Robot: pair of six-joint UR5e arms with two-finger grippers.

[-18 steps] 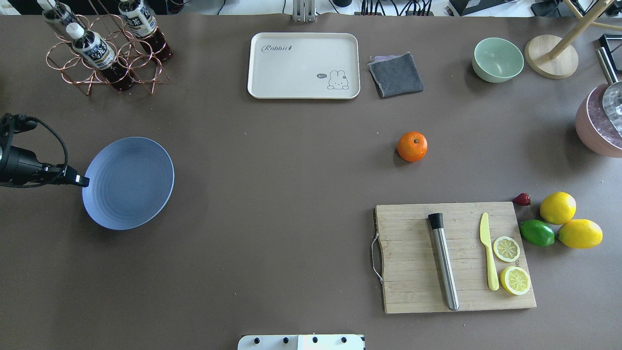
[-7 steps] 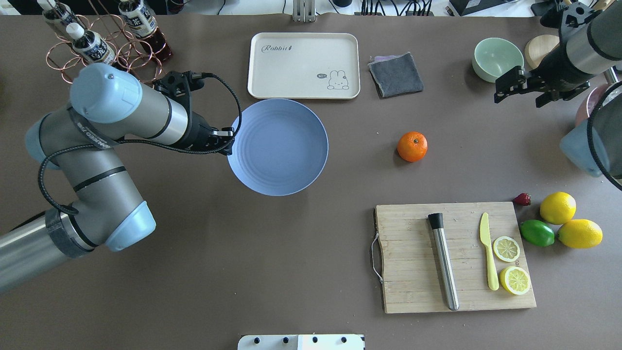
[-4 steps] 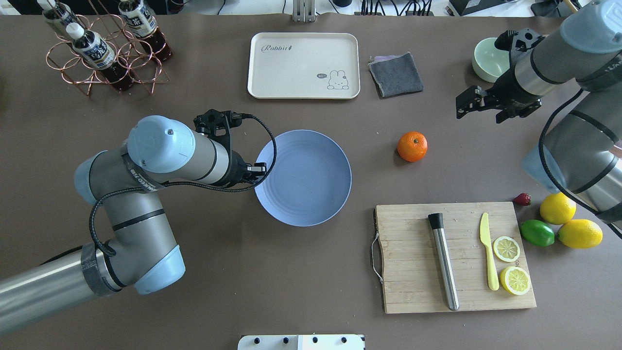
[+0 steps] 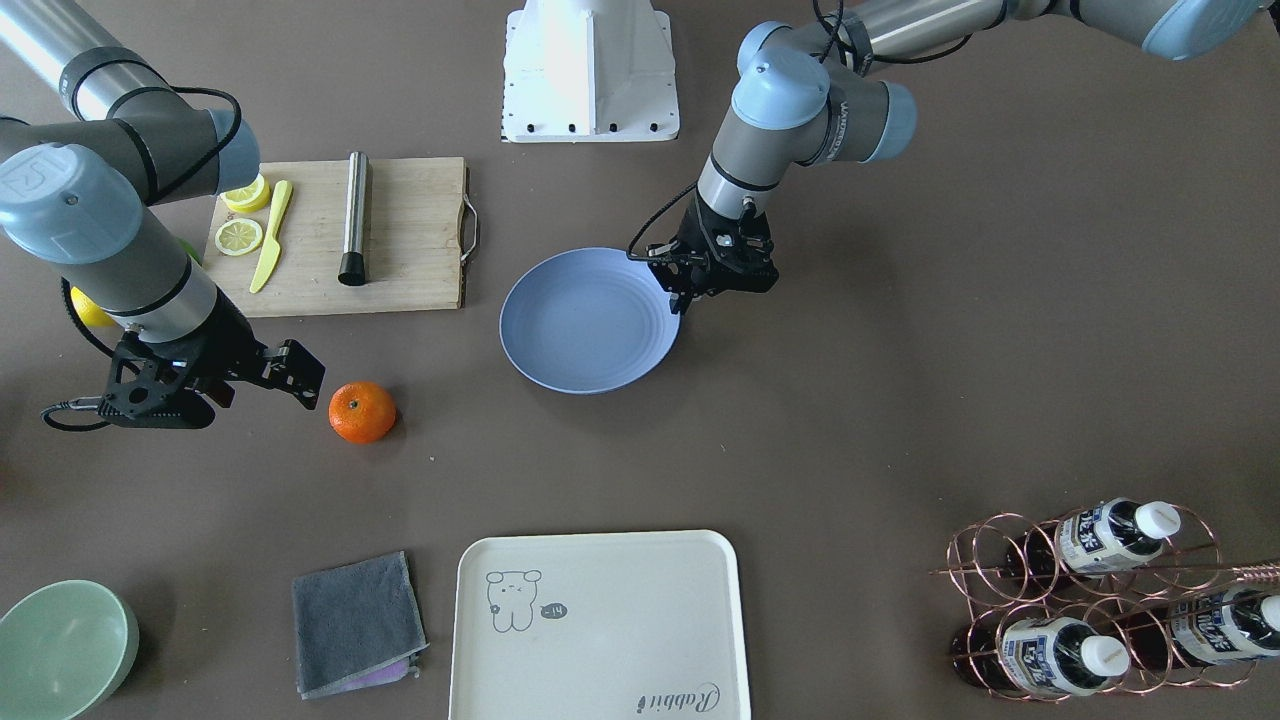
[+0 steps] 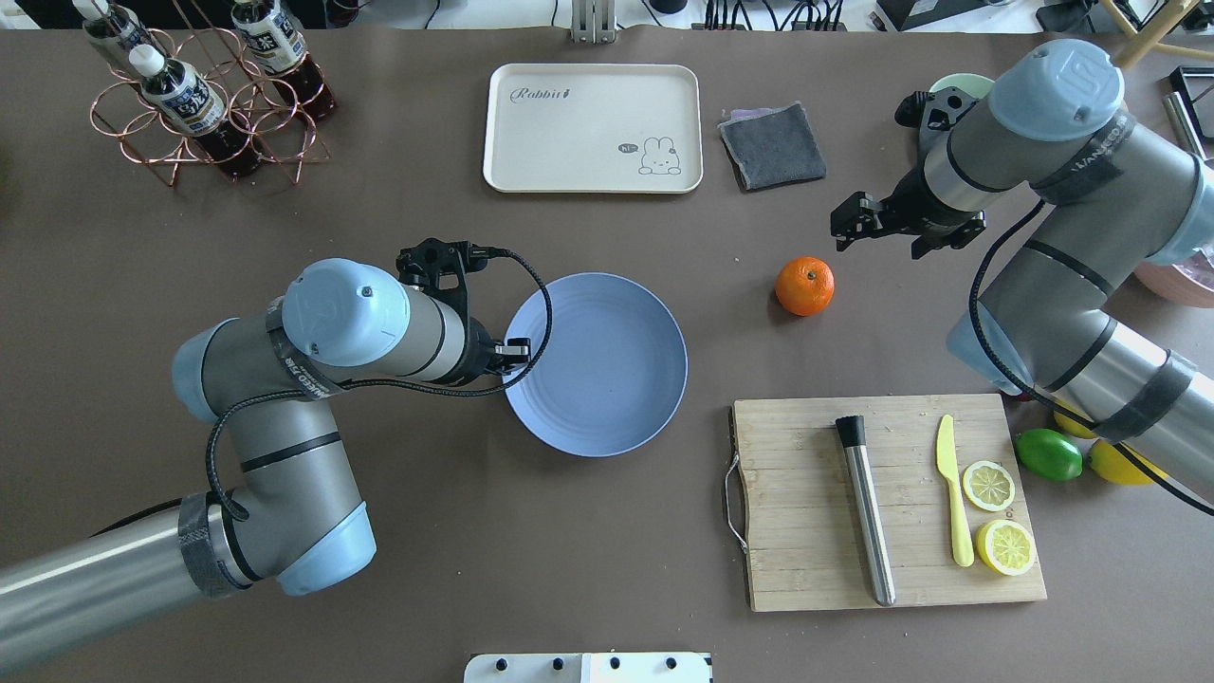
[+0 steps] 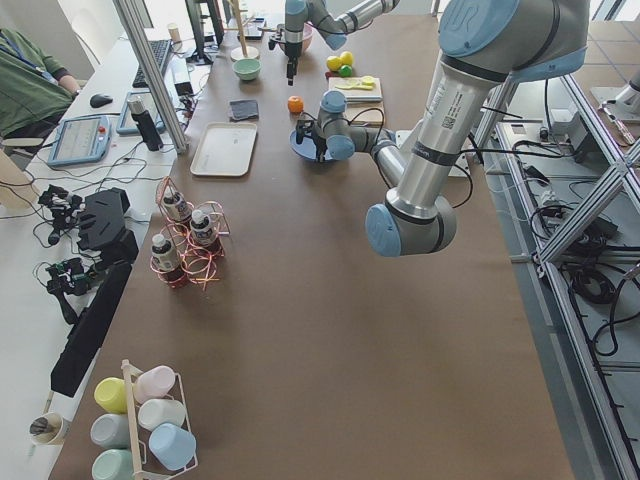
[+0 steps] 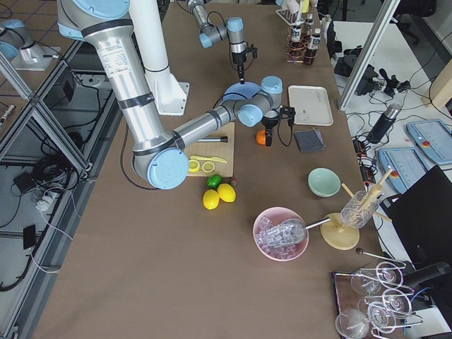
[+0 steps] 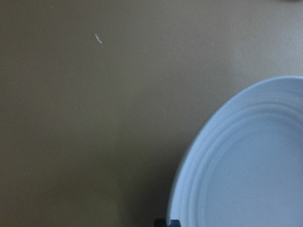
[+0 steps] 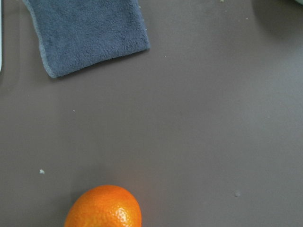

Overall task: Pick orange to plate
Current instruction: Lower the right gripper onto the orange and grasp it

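- Overhead: I see the left gripper point(image 5: 513, 355) with its fingers pressed onto the left rim of the plate point(image 5: 607, 375), mid-table; whether the plate rests on the table or hangs just above it I cannot tell
- Same view: the orange point(image 5: 805, 286) lies on bare table, right of the plate and well apart from it; the right gripper point(image 5: 847, 226) hovers just beside it on the far right, fingers spread, not touching
- Front-facing: mirrored, it shows more plainly the gap between the spread right fingers and the orange, and the near-right cutting board point(image 4: 400, 235) close to the plate without touching
- Left side: everything is small and far; I make out only the orange beyond the plate, under the far arm
- Right side: the near arm's wrist stands right at the orange and partly covers it; the fingers are unreadable
- Left wrist: only the plate's ringed rim, with two dark fingertips at the bottom edge astride it
- Right wrist: the orange's top at the bottom edge, a grey cloth point(image 9: 85, 33) far left; this view does not show the finger state
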